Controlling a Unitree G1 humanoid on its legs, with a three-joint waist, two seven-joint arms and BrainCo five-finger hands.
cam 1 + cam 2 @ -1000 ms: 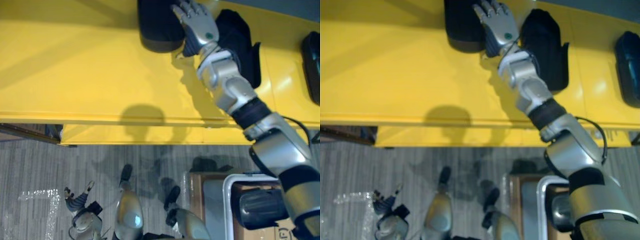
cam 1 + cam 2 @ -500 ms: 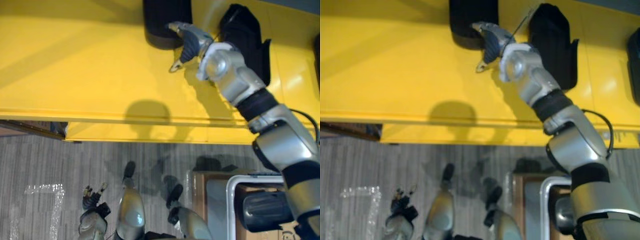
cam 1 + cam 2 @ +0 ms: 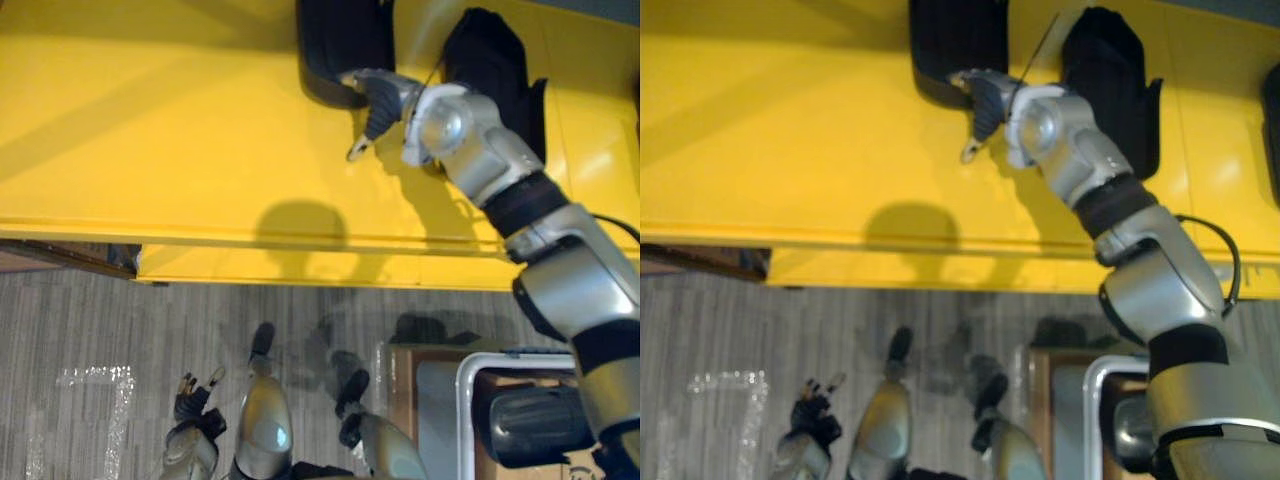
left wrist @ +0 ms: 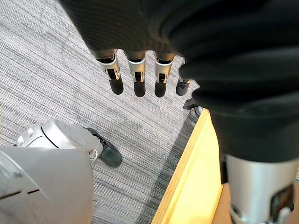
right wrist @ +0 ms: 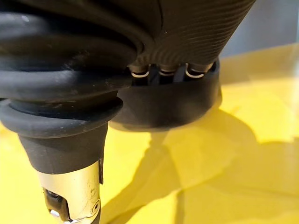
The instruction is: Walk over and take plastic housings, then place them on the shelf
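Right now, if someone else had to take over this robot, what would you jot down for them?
Right hand: at the near rim of a black housing on the yellow shelf; open, not gripping.
Left hand: open, holding nothing, hanging low over the floor.
Second housing: on the shelf beside the first, behind the right arm.
Done: three housings on the shelf.
Left: withdraw the right hand, then probably fetch the dark piece in the white-rimmed bin.

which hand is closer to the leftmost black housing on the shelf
Right. The right hand is at the black housing's near edge; the left hand hangs low by the floor, far away.
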